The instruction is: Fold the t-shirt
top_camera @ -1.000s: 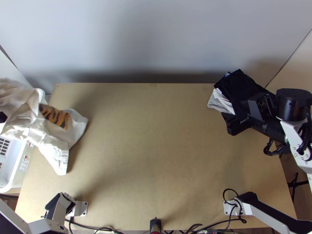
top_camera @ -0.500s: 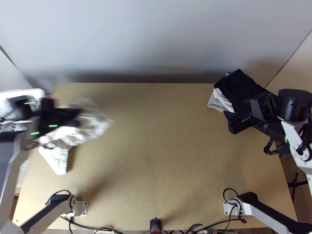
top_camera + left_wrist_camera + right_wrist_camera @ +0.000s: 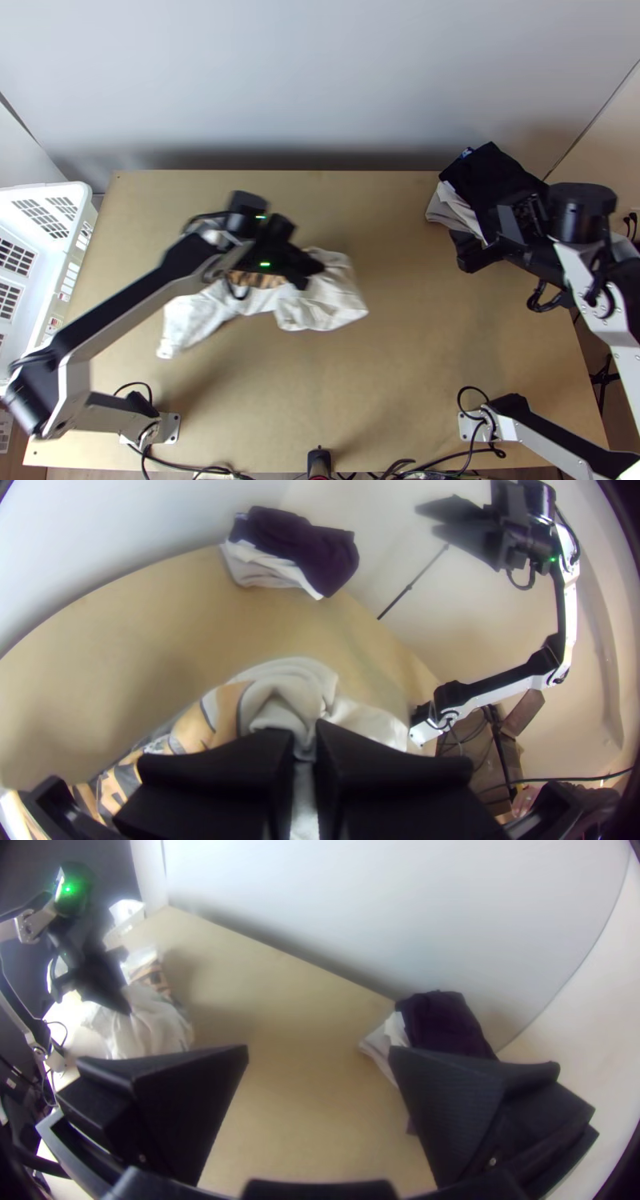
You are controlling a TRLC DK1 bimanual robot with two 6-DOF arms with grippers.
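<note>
My left gripper [image 3: 308,272] is over the left-centre of the table, on the bunched white t-shirt [image 3: 332,300]. A tiger-striped orange print shows between its folds. In the left wrist view, the fingers of my left gripper [image 3: 305,747] are closed on a pinch of the shirt [image 3: 283,703], and cloth trails below them. At the table's right side my right gripper [image 3: 468,254] is beside the dark folded clothes. Its fingers stand wide apart in the right wrist view, with nothing between the tips of the right gripper [image 3: 319,1057].
Folded dark and white clothes [image 3: 488,180] lie at the back right of the table, partly behind the right gripper. A white plastic basket [image 3: 68,272] stands at the left edge. Cables [image 3: 432,460] run along the near edge.
My left gripper has swung from the left edge rightward over the table, dragging the shirt with it off the basket. The right arm has shifted slightly to the left.
</note>
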